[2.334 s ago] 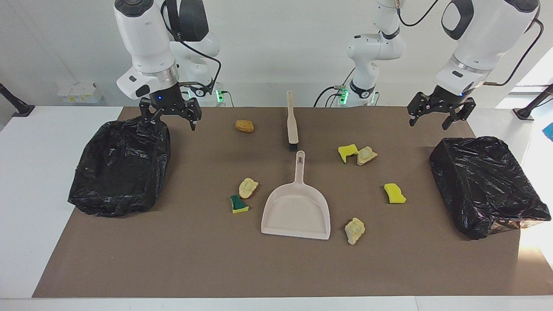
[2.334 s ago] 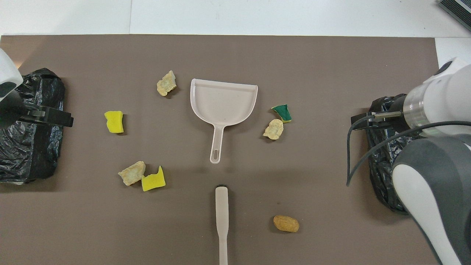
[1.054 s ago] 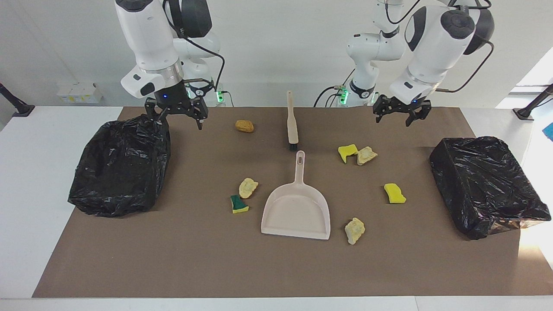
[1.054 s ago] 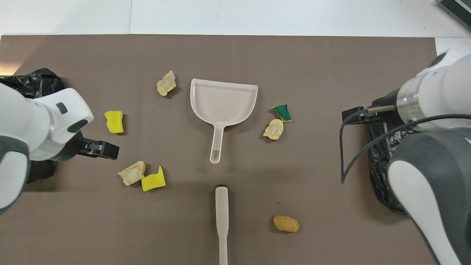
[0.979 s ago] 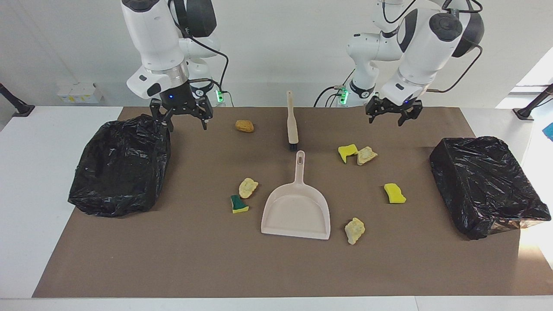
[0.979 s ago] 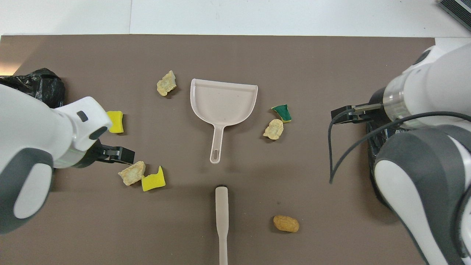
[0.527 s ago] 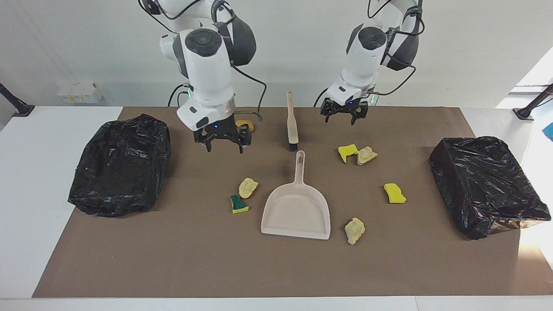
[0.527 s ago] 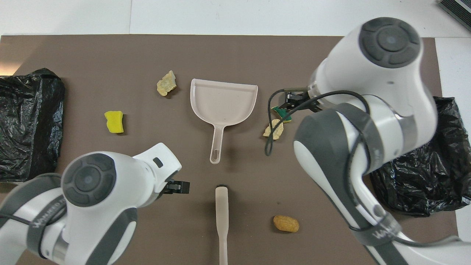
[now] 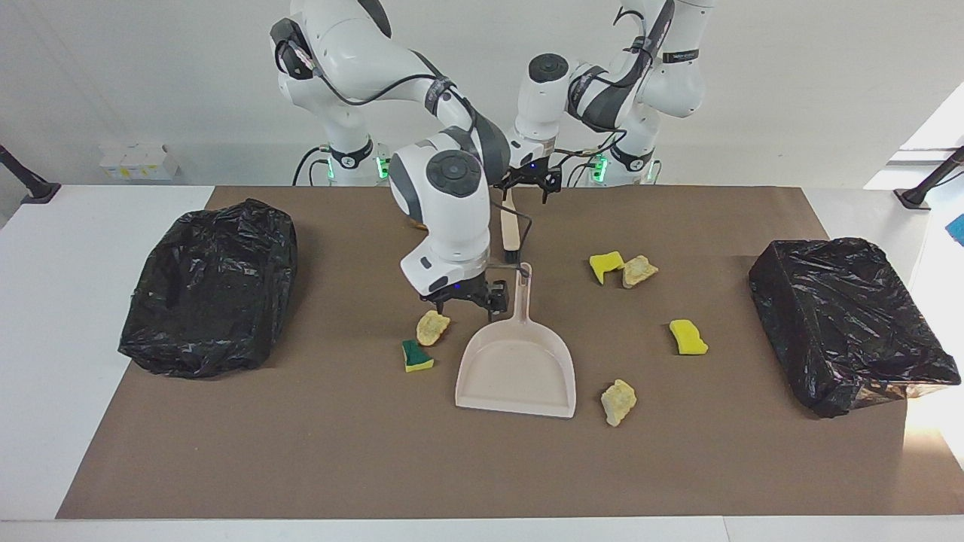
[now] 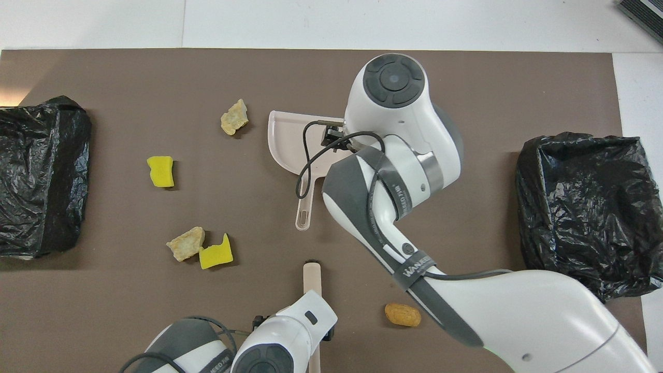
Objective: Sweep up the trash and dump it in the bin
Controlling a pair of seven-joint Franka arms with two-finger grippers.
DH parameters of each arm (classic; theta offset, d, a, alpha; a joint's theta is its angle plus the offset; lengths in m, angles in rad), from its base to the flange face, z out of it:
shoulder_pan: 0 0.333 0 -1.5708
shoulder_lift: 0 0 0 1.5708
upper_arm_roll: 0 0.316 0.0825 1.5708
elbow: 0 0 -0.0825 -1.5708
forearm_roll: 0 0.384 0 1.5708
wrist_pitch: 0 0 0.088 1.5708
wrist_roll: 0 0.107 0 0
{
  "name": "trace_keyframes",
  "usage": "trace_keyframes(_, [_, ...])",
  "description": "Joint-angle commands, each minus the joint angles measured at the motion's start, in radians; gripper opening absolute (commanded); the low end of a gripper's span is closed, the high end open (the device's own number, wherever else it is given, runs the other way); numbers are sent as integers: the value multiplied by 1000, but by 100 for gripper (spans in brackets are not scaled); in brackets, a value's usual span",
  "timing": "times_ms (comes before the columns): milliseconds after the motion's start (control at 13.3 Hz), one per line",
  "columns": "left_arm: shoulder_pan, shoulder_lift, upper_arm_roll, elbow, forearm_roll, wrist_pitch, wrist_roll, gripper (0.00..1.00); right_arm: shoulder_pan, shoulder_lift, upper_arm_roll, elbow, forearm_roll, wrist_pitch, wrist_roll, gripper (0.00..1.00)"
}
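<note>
The trash lies scattered on the brown mat. A yellow sponge (image 9: 605, 263) touches a tan chunk (image 9: 639, 270). Another yellow sponge (image 9: 687, 336) and a tan chunk (image 9: 618, 401) lie apart. A tan chunk (image 9: 432, 327) sits beside the green-topped sponge (image 9: 415, 356). The golden-brown chunk (image 10: 402, 314) is hidden by the right arm in the facing view. The beige dustpan (image 9: 517, 367) lies mid-mat, with the brush (image 9: 510, 228) nearer the robots. My right gripper (image 9: 468, 299) is open, well above the dustpan's pan. My left gripper (image 9: 527, 185) is open over the brush's handle.
A black-bagged bin (image 9: 210, 287) stands at the right arm's end of the table. A second one (image 9: 851, 324) stands at the left arm's end. In the overhead view the right arm covers much of the dustpan (image 10: 284, 139).
Both grippers left the bins and swung to the middle. The right gripper came partway down above the dustpan's pan. The left gripper moved over the brush's handle. The trash, dustpan and brush have not moved.
</note>
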Motion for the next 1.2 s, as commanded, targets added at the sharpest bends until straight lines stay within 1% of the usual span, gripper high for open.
trace_keyframes(0, [-110,-37,19,-124,-9,146,-98,100,79,70,-11,54,-34,50,86,100])
trace_keyframes(75, [-130,-45,15,-153,-9,182,-115,100,88,82,-11,63,-37,56,86,100])
trace_keyframes(301, [-136,-56,-31,-166,-9,188,-193,99,112,101,2,42,-66,106,86,100])
trace_keyframes(452, [-136,-56,-38,-166,-9,188,-198,69,132,109,3,17,-70,131,88,99])
trace_keyframes(527, [-136,-56,-38,-166,-9,188,-196,59,137,107,3,-1,-67,133,89,96])
trace_keyframes(602, [-135,-56,-38,-166,-9,188,-198,53,139,106,5,-4,-61,155,92,93])
trace_keyframes(753, [-134,-56,-38,-166,-9,184,-195,21,148,95,3,-55,-69,188,111,92])
trace_keyframes(828, [-130,-54,-38,-164,-9,184,-195,0,148,89,3,-61,-69,186,112,92])
trace_keyframes(979, [-121,-53,-37,-164,-9,178,-193,0,148,90,3,-61,-72,188,122,66])
trace_keyframes(1054, [-118,-53,-35,-164,-9,176,-193,0,145,90,3,-61,-72,188,126,51])
trace_keyframes(1129, [-107,-57,-35,-164,-8,170,-192,0,142,90,3,-61,-74,189,128,25])
